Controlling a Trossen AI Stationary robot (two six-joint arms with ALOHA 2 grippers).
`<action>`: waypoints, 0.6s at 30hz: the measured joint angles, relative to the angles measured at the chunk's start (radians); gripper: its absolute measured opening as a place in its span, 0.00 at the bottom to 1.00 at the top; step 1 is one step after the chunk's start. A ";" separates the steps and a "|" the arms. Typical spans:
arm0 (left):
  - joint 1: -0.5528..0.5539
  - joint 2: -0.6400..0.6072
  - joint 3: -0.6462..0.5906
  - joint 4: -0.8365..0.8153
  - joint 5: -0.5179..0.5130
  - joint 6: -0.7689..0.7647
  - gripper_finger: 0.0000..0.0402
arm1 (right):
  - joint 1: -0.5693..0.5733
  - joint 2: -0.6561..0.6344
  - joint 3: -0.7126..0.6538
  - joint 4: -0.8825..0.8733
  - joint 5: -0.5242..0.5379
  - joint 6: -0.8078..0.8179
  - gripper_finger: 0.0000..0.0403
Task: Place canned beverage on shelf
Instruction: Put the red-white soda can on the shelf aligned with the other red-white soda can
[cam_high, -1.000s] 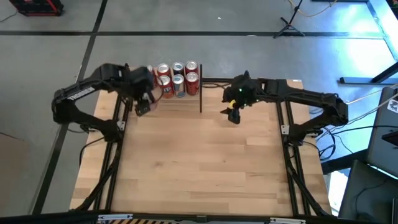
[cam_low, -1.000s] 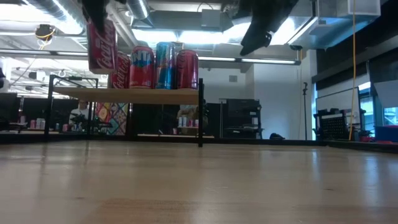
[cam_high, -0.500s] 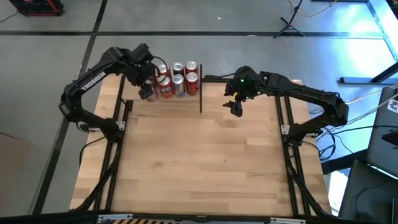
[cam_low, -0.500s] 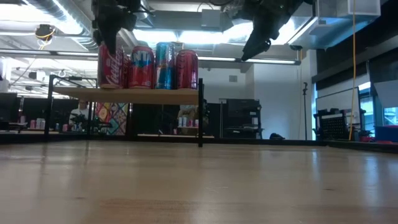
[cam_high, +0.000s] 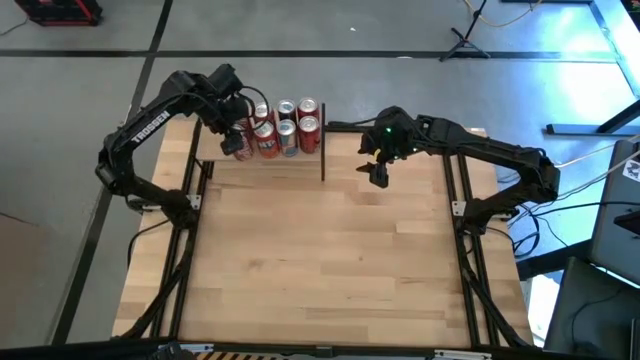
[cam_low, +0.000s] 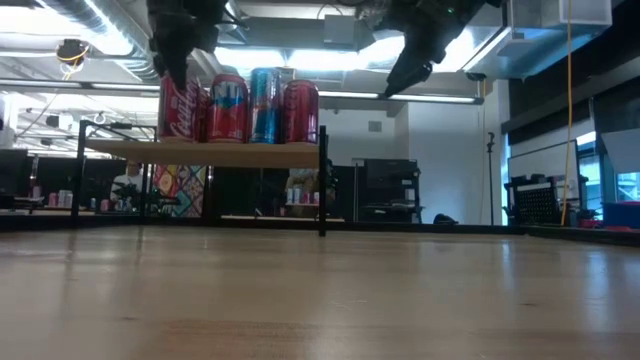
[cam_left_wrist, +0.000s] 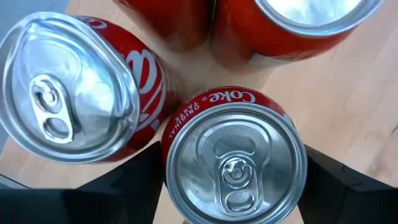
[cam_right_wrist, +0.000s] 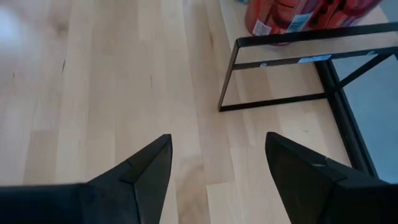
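Note:
The shelf (cam_low: 200, 151), a light-wood board on thin black posts, stands at the table's far left and carries several upright cans (cam_high: 287, 128). My left gripper (cam_high: 238, 142) is over the shelf's left end, shut on a red Coke can (cam_left_wrist: 235, 163), also seen in the low view as the leftmost can (cam_low: 178, 106). That can's base is level with the bases of the other cans on the board. My right gripper (cam_high: 378, 178) hangs open above the table, right of the shelf, with nothing between its fingers (cam_right_wrist: 217, 146). My left gripper pinches the Coke can's upper side wall (cam_left_wrist: 171, 134) between its two fingers, one on each side just below the rim. The fingers come from above, pointing down. The can stands upright, close beside another Coke can (cam_left_wrist: 74, 93); whether its base bears on the board I cannot tell.
The shelf's black corner post (cam_high: 323, 150) and lower frame (cam_right_wrist: 280, 102) stand between the cans and my right gripper. Bare light-wood tabletop (cam_high: 320, 260) stretches toward the near edge.
My left gripper has carried the Coke can from the air off the shelf's near left corner toward the far edge and down. The can now stands at the shelf's left end, in line with the other cans. The grip has stayed shut on it.

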 joint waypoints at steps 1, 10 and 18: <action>0.002 0.000 -0.001 0.004 0.001 0.000 0.68 | 0.000 0.002 0.000 0.005 0.000 0.000 0.62; 0.009 0.002 -0.003 0.041 -0.003 0.003 0.77 | 0.000 0.005 0.000 0.010 0.001 0.003 0.62; 0.009 0.002 -0.005 0.053 -0.012 0.003 0.81 | 0.000 0.005 0.000 0.011 0.002 0.021 0.62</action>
